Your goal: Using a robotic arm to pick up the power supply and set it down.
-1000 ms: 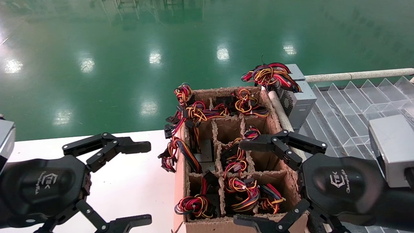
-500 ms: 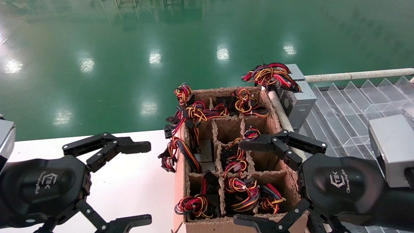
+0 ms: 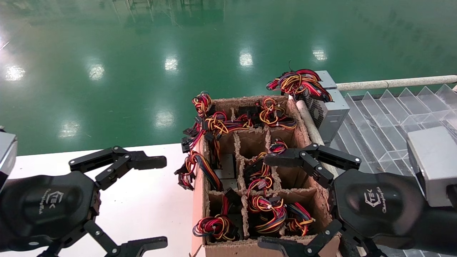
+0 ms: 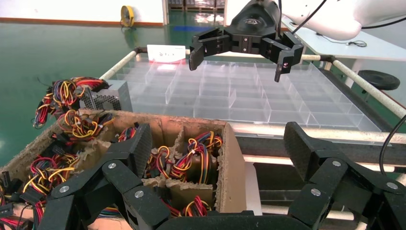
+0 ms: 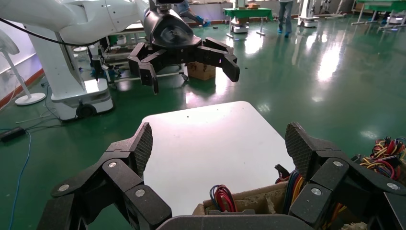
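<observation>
Two grippers show: the left gripper (image 3: 157,203) and the right gripper (image 3: 271,201), each with two black fingers spread apart. There is one cardboard box (image 3: 198,200), split by dividers into four rows of compartments. Two grey power supplies stand outside the box, beside its far right corner. There is one white desk (image 3: 150,200) and one clear plastic divider tray (image 3: 385,121). The wire bundles in the box overlap too much to count.

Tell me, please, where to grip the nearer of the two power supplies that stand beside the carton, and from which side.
Grip the power supply by its bare grey casing, across the flat walls, coming from above at the end nearer the tray. Its wires heap over the other end, so probably avoid that.
</observation>
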### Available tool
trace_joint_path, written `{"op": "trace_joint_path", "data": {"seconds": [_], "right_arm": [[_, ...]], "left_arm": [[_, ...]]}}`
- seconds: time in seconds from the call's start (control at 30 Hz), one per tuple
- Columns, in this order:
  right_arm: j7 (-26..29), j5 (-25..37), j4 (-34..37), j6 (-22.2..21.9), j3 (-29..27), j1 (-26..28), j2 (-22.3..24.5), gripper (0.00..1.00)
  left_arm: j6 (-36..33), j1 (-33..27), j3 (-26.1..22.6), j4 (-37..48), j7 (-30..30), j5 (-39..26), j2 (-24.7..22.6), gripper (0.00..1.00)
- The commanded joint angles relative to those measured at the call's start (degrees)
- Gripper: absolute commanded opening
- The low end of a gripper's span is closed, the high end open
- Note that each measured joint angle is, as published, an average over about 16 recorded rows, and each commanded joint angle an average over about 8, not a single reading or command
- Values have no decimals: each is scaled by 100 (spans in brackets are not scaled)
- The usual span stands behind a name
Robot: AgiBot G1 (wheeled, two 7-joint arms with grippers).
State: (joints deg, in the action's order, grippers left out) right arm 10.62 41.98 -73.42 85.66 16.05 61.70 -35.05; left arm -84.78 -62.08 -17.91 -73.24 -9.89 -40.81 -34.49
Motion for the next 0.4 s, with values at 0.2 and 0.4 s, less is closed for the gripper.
{"op": "trace_joint_path", "data": {"seconds": [0.2, 0.4], "right_arm": [[0, 0, 0, 0, 0, 0, 0, 100], [0, 0, 0, 0, 0, 0, 0, 100]], "left_arm": [[0, 0, 0, 0, 0, 0, 0, 100], [0, 0, 0, 0, 0, 0, 0, 100]]}}
